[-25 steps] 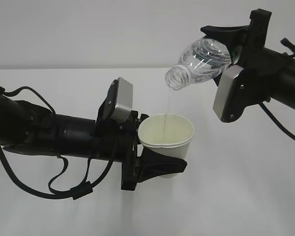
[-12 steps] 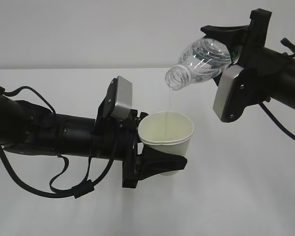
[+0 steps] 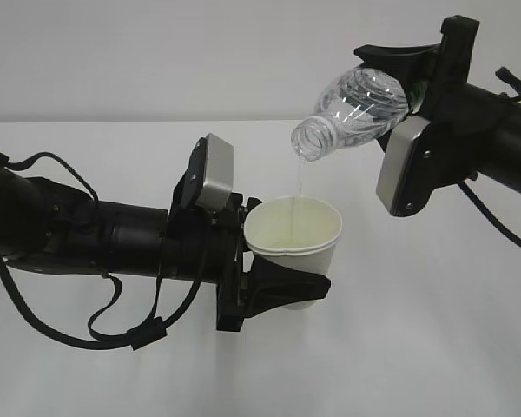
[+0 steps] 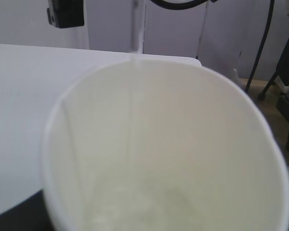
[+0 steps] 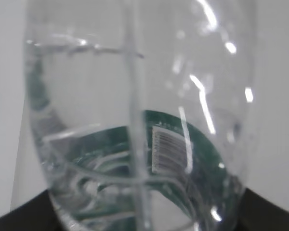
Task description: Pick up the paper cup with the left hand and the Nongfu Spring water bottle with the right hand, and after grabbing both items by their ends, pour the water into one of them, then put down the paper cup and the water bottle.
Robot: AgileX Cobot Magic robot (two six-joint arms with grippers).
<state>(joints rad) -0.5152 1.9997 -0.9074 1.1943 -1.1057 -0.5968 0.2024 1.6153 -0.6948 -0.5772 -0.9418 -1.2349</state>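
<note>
Cup (image 3: 293, 236) sits upright mid-frame, pinched low by left gripper (image 3: 273, 287) to leave the mouth clear. Bottle (image 3: 354, 111) at 1 o'clock, clamped in right gripper (image 3: 408, 78), tilted neck-down; water (image 3: 299, 179) threads into cup.

Cup (image 4: 183, 144) base cut off by wrist frame; bottle (image 5: 135, 120) neck and base out of frame, blurred; stream (image 3: 299, 178) faint.

The black cabled left arm's gripper (image 3: 273, 274) reaches in level from the left, clamped closed. The black right arm's gripper (image 3: 399, 82) sits higher, tilted, also clamped.
</note>
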